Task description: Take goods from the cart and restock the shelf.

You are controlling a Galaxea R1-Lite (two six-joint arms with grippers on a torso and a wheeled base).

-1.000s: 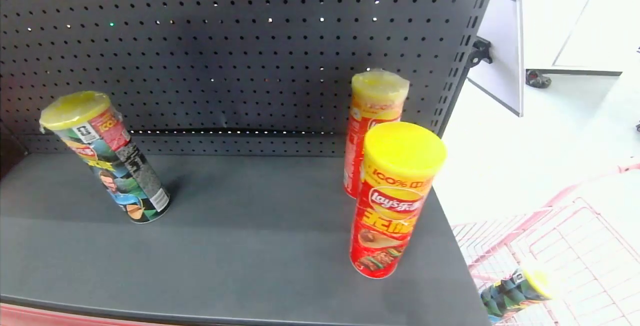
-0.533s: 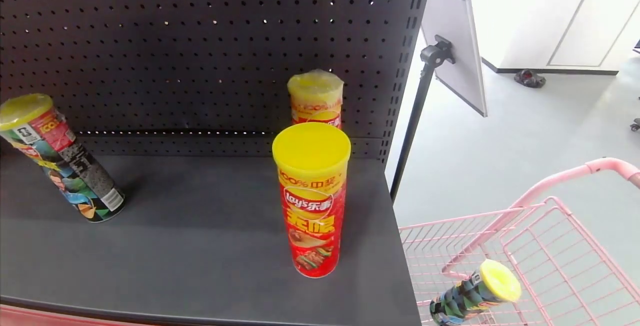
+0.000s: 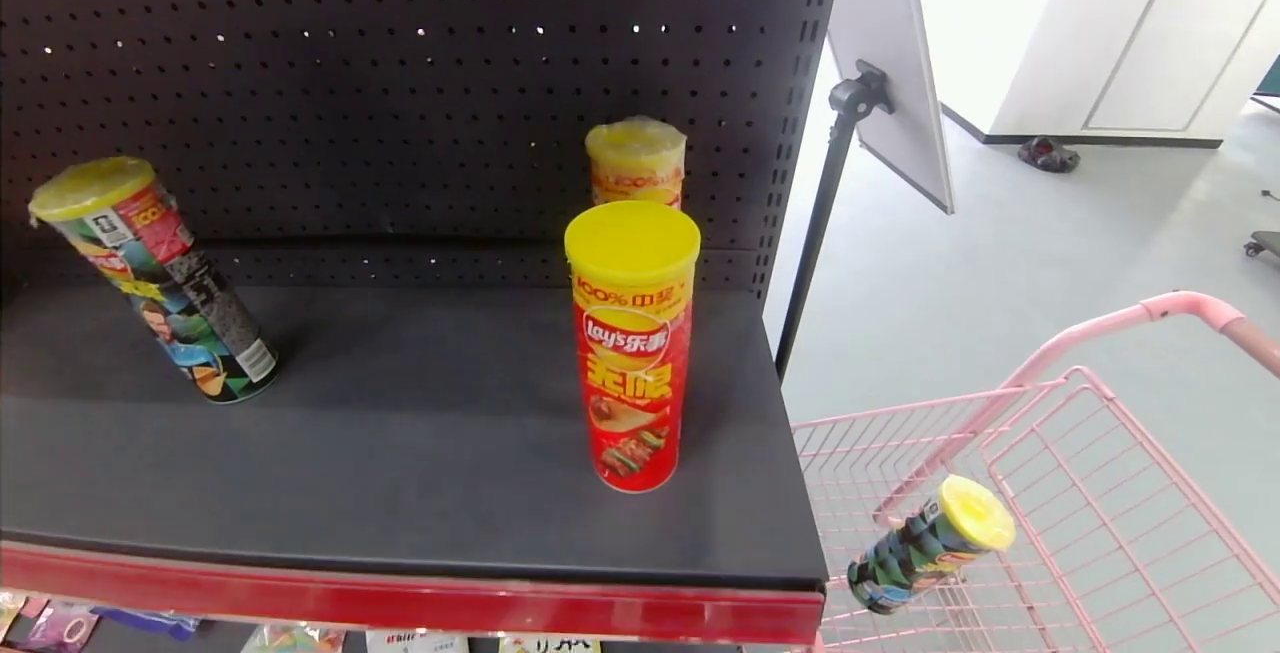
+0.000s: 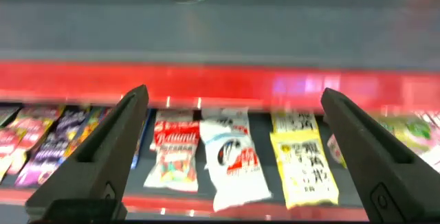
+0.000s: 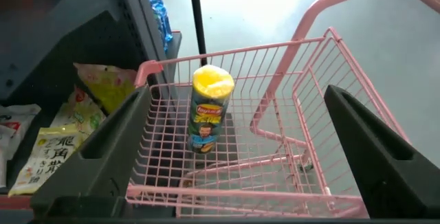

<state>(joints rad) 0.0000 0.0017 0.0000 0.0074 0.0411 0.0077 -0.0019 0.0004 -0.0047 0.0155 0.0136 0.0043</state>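
can (image 3: 930,543): leaning in cart (image 3: 1190,307), lid up, waiting for pickup.
right hand (image 5: 237,93): wide open, empty, aimed at it for grab.
left hand (image 4: 234,92): wide open, empty, facing shelf (image 3: 420,453) front.
red can (image 3: 632,353): standing on shelf, space beside free.

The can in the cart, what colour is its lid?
Its lid is yellow; the head view shows it best.
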